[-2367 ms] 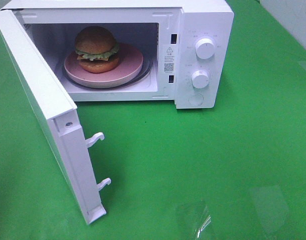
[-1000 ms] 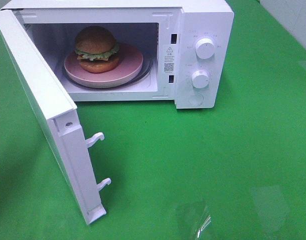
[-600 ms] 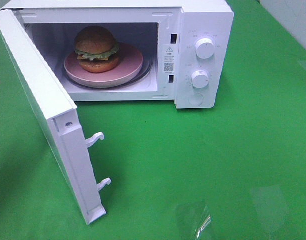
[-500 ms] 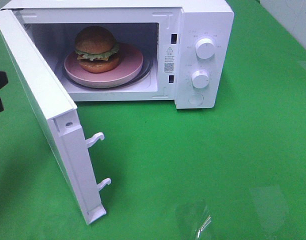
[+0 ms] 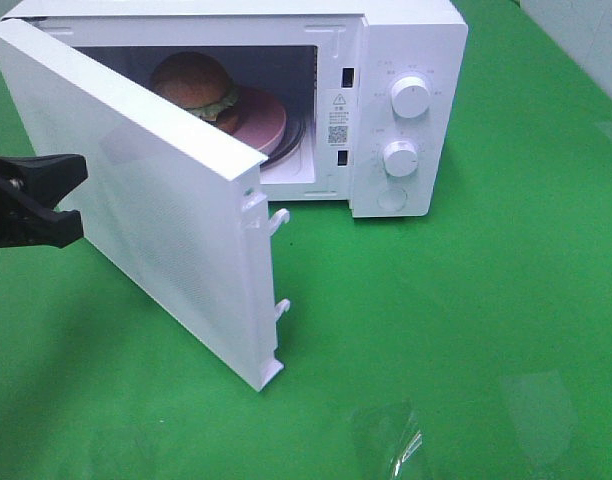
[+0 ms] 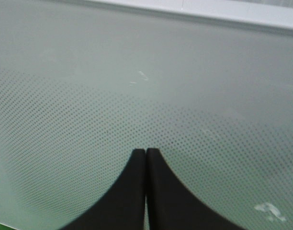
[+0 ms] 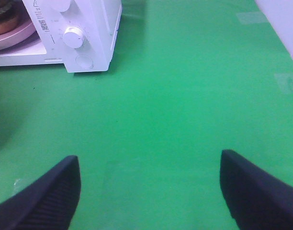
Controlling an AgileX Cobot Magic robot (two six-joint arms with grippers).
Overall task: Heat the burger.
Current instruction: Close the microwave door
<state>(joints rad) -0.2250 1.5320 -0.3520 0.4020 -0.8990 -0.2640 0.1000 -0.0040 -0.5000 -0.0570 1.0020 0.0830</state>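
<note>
The burger [image 5: 189, 79], with its golden-brown bun, sits on a round pink plate [image 5: 266, 122] inside the white microwave [image 5: 406, 40]. The microwave door [image 5: 156, 210] stands half swung in and hides part of the burger and plate. My left gripper [image 5: 46, 200] is at the far left, against the door's outer face. In the left wrist view the left gripper [image 6: 145, 152] is shut, its tips touching the dotted door panel [image 6: 137, 96]. My right gripper [image 7: 150, 159] hangs open and empty over the green mat, to the right of the microwave [image 7: 89, 33].
Two white knobs [image 5: 411, 97] [image 5: 400, 158] and a round button [image 5: 391, 199] sit on the microwave's right panel. Two latch hooks [image 5: 278, 218] stick out of the door's free edge. A green mat [image 5: 466, 330] covers the table.
The left gripper came in from the left edge and reached the door's outer face. The door has swung well inward from wide open. The burger and plate have not moved.
</note>
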